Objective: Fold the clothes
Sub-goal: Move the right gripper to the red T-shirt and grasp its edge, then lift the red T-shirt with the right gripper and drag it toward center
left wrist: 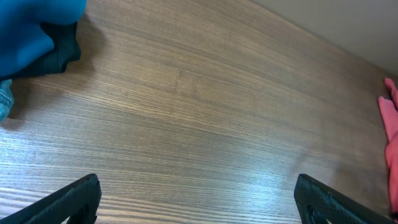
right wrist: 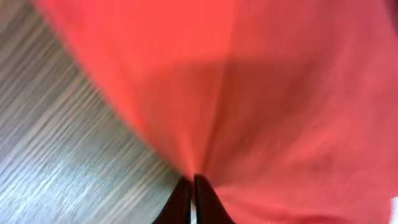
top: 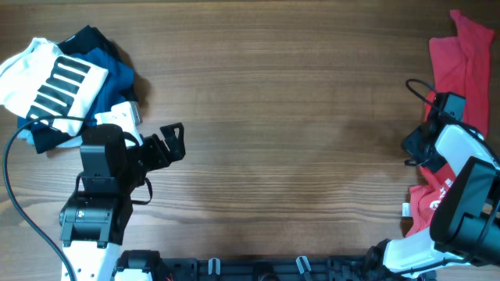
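Found the right gripper (right wrist: 191,190) with its two dark fingertips pressed together on a pucker of the red T-shirt (right wrist: 280,93), the cloth creasing into the pinch and filling most of the blurred right wrist view. Saw bare wood of the table (right wrist: 56,143) to the left of that pinch. Placed the right gripper (top: 418,144), from overhead, at the table's right edge, over the shirt's middle, with a black cable (top: 418,87) looping just beyond it. Noted the red T-shirt (top: 462,58) lying crumpled in a long strip along that right edge, partly under the right arm, with white print (top: 447,187) showing near the arm's base. Found the left gripper (top: 173,140) with fingers spread wide apart, holding nothing, over bare table at the left, well apart from the shirt. Saw its fingertips (left wrist: 71,198) at the bottom corners of the left wrist view, wood grain between them. Noted, behind the left arm, a white garment with black stripes (top: 47,78) lying on top of navy and blue garments (top: 117,66) at the table's far-left corner.
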